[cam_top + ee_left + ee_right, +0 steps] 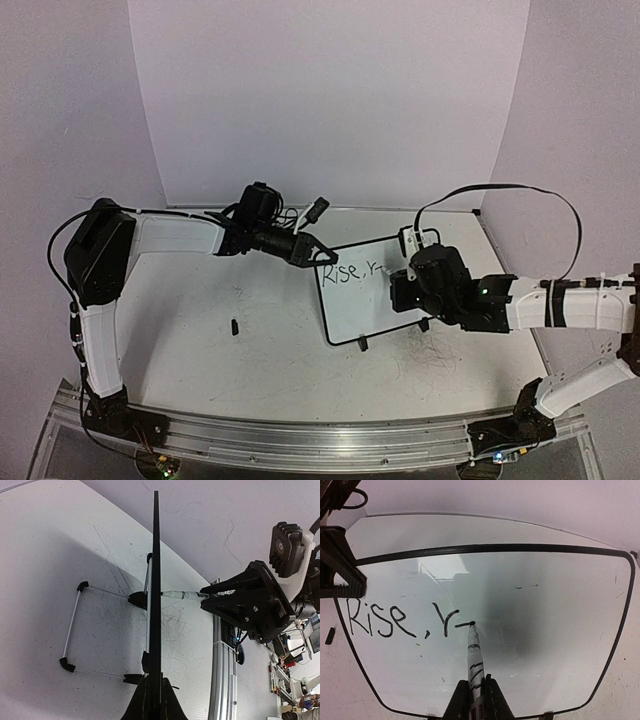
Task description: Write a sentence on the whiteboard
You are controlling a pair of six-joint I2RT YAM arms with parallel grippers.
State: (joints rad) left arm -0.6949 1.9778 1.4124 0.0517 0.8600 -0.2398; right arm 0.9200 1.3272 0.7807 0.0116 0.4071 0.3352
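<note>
Two grippers meet at the whiteboard [365,315], which stands propped on its wire stand [75,625] on the scuffed white table [220,370], right of the middle and between the arms. The left gripper [155,692] is clamped tight on the board's black frame at the upper left corner. Its fingers pinch the edge from both faces, as the left wrist view shows edge-on. The right gripper [476,692] is closed around a marker [474,652] whose barrel points out from between its fingers, and the black tip touches the writing face. The sentence [395,620] reads only "Rise, r" in black on the board's left half, with a short horizontal stroke running from the r to the marker tip. A small black piece [234,326] lies on the table left of the board, well apart from it.
</note>
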